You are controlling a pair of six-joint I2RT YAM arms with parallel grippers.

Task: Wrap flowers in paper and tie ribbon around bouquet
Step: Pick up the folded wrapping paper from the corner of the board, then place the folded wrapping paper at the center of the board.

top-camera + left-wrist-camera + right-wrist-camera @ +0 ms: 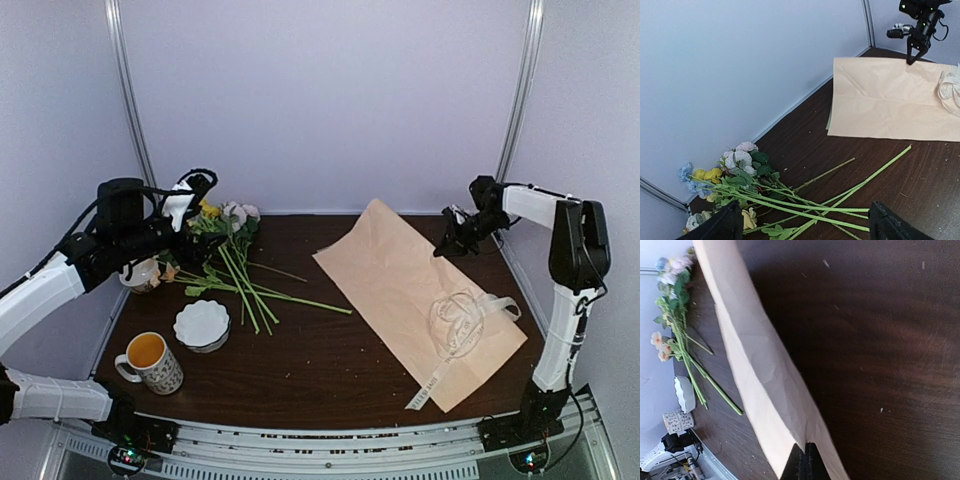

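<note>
Pinching an edge of the paper (765, 390), right pincer (805, 462) pressed together; left pincer (805, 222) spread wide above the flowers (740, 175).

— What sits on the dark wooden table (320, 375)?
— At left the flowers (240, 280), a white bowl (202, 325) and a mug (152, 362) nearer; at right the paper (395, 285) (peach, lightly creased).

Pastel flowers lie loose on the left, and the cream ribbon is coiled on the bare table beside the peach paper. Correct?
Not quite: the coiled cream-white ribbon lies on top of the peach-tan wrapping paper, not beside it, as the top external view shows. The green-stemmed pastel flowers do lie loose on the left.
</note>
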